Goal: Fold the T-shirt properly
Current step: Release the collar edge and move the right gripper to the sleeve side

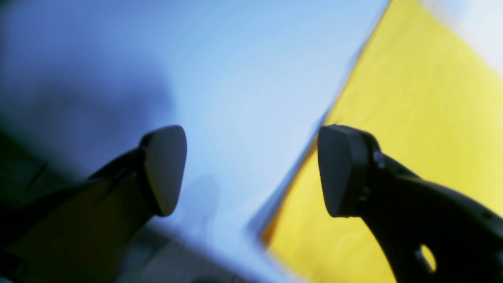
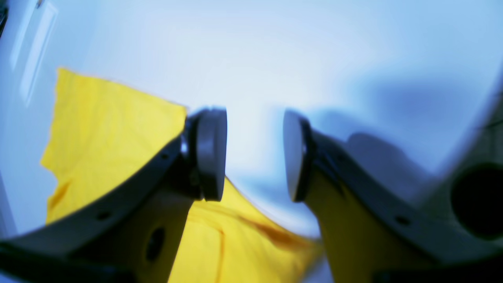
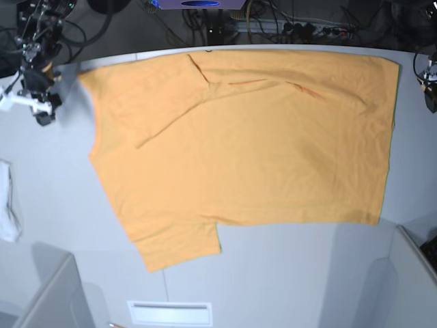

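The orange-yellow T-shirt (image 3: 252,143) lies spread flat across the white table (image 3: 287,273), with a sleeve pointing to the front left and a fold near the far edge. No lettering shows. My right gripper (image 2: 253,155) is open and empty, hovering over bare table just off the shirt's edge (image 2: 106,129). In the base view it sits at the far left (image 3: 41,109), beside the shirt's corner. My left gripper (image 1: 251,171) is open wide and empty, straddling the shirt's edge (image 1: 412,118). In the base view it is at the right edge (image 3: 431,92), partly cut off.
A small white cloth (image 3: 8,205) lies at the table's left edge. Grey panels stand at the front left (image 3: 48,294) and front right (image 3: 410,273). A white slot (image 3: 169,313) sits at the front edge. Cables (image 3: 273,24) run behind the table.
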Robot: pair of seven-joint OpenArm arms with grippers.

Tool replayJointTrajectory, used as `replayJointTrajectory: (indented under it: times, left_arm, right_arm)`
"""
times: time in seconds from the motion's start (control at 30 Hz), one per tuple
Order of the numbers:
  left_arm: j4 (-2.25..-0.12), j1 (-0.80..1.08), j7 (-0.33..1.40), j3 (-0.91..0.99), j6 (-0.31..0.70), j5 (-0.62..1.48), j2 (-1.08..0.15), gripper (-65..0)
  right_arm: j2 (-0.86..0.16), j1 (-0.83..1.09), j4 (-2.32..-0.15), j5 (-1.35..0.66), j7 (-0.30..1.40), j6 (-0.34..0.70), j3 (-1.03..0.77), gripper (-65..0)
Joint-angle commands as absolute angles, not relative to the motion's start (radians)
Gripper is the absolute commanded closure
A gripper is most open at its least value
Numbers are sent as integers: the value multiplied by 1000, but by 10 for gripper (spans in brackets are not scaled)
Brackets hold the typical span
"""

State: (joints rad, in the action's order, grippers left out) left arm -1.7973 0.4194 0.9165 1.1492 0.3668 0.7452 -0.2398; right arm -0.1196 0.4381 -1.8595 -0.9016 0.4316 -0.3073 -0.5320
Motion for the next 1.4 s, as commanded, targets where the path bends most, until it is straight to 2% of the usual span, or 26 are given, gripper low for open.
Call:
replayJointTrajectory:
  times: [0.0, 0.07, 0.27, 0.37, 0.53, 0.63, 0.83, 0.97, 1.07, 1.37]
  left_arm:
    - [-1811, 414, 909, 1141, 366, 751, -266, -472]
    - [-1810, 386, 909, 1084, 364, 746, -295, -400]
    - [-1810, 285, 909, 883, 364, 576, -311, -97]
    - [-1808, 243, 909, 806, 364, 475, -308, 0]
    - [-1788, 180, 909, 734, 364, 397, -305, 0]
    - [-1784, 163, 909, 725, 364, 400, -305, 0]
    - [-1784, 176, 909, 733, 364, 398, -308, 0]
    - [-1781, 176, 909, 733, 364, 398, -308, 0]
    - [-1776, 166, 909, 733, 364, 398, -308, 0]
    - [-1693, 142, 909, 733, 364, 398, -312, 0]
  right_arm:
    - [-145, 400, -1847, -908, 427, -300, -510, -228]
    - [-193, 328, -1778, -908, 429, -300, -466, -228]
    - [-255, 67, -1584, -908, 526, -297, -354, -228]
    - [-285, -62, -1468, -908, 539, -295, -286, -228]
    - [-321, -325, -1164, -908, 536, -268, -134, -249]
    - [-321, -487, -920, -908, 527, -148, -81, -296]
    - [-320, -736, -430, -906, 357, 33, 87, -321]
    - [-289, -865, -159, -909, 275, 200, 226, -422]
    - [-275, -889, -134, -909, 286, 323, 295, -450]
    - [-229, -885, -168, -898, 328, 331, 340, -446]
